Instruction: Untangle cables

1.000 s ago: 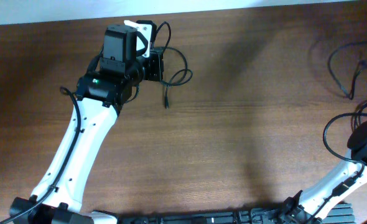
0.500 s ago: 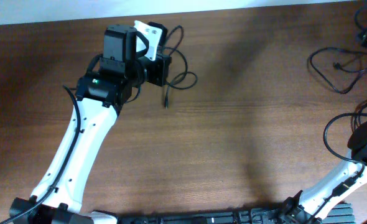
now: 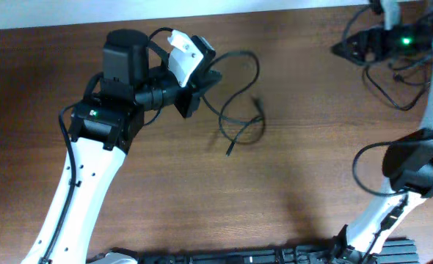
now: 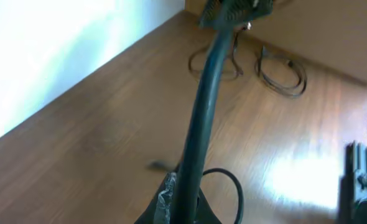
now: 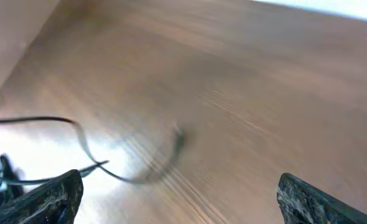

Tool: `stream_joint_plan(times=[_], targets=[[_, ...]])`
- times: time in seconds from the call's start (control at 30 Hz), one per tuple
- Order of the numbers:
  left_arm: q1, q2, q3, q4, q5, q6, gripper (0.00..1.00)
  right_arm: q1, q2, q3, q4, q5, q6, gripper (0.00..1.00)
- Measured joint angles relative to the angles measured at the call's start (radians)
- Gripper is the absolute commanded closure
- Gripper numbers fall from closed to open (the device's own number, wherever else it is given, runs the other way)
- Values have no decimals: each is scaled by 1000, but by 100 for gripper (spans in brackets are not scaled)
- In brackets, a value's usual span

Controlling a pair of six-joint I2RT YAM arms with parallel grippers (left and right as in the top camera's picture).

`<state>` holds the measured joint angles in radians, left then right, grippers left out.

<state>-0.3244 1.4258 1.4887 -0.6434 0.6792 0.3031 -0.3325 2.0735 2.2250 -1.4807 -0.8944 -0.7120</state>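
Note:
My left gripper [image 3: 193, 75] is shut on a thin black cable [image 3: 240, 99] that trails to its right in loose loops on the table and ends in a small plug [image 3: 230, 152]. In the left wrist view the cable [image 4: 203, 106] runs straight up from the shut jaws [image 4: 186, 208]. A second set of black cable loops [image 3: 398, 86] lies at the far right; it also shows in the left wrist view [image 4: 282, 70]. My right gripper [image 3: 351, 48] hovers at their left edge, open and empty [image 5: 183, 199], with a blurred cable [image 5: 129, 172] below it.
The wooden table [image 3: 290, 183] ends at a white back edge [image 3: 275, 6]. The right arm's own thicker black wiring [image 3: 393, 165] hangs at the right side. A dark rack [image 3: 275, 257] runs along the front edge.
My left gripper has swung right and turned, drawing its cable out into wider loops toward the middle. My right arm has come in from the top right corner to the far-right cables.

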Motion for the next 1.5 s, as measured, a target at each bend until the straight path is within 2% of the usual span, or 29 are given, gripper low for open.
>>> stream_joint_plan(times=[0.13, 0.27, 0.43, 0.57, 0.6, 0.67, 0.7, 0.73, 0.77, 0.83, 0.9, 0.93, 0.97, 1.03, 1.07, 1.17, 1.23, 1.27, 1.43, 1.5], targets=[[0, 0, 0, -47, -56, 70, 100, 103, -63, 0, -30, -39, -58, 1], [0, 0, 0, -53, -92, 107, 100, 242, -138, 0, -97, -68, -182, 1], [0, 0, 0, -56, -102, 138, 100, 385, -187, 0, -114, -76, -294, 1], [0, 0, 0, -57, -71, 154, 100, 461, -190, 0, -114, -76, -323, 1], [0, 0, 0, -57, -59, 157, 100, 481, -190, 0, -113, -76, -331, 4], [0, 0, 0, -57, -40, 163, 100, 518, -190, 0, -110, -76, -338, 14], [0, 0, 0, -57, -27, 166, 100, 533, -190, 0, -105, -77, -341, 36], [0, 0, 0, -58, -8, 167, 100, 537, -190, 0, -102, -77, -341, 50], [0, 0, 0, -58, 12, 169, 100, 540, -190, 0, -100, -77, -348, 68], [0, 0, 0, -58, 42, 169, 100, 540, -190, 0, -99, -77, -350, 94], [0, 0, 0, -58, 62, 172, 100, 540, -190, 0, -99, -76, -352, 96], [0, 0, 0, -58, 70, 172, 96, 540, -190, 0, -102, -77, -345, 96], [0, 0, 0, -58, 74, 172, 82, 540, -190, 0, -102, -77, -342, 96], [0, 0, 0, -57, 77, 177, 78, 540, -190, 0, -102, -75, -338, 96], [0, 0, 0, -57, 80, 182, 65, 540, -190, 0, -101, -68, -335, 96], [0, 0, 0, -59, 86, 178, 61, 535, -190, 0, -101, -42, -328, 96], [0, 0, 0, -59, 89, 178, 18, 523, -190, 3, -84, -13, -300, 96], [0, 0, 0, -57, 90, 181, 0, 513, -190, 8, -68, 7, -278, 96], [0, 0, 0, -58, 92, 179, 1, 418, -190, 50, 121, 132, -73, 96], [0, 0, 0, -57, 92, 179, 1, 360, -190, 59, 251, 190, 44, 96]])
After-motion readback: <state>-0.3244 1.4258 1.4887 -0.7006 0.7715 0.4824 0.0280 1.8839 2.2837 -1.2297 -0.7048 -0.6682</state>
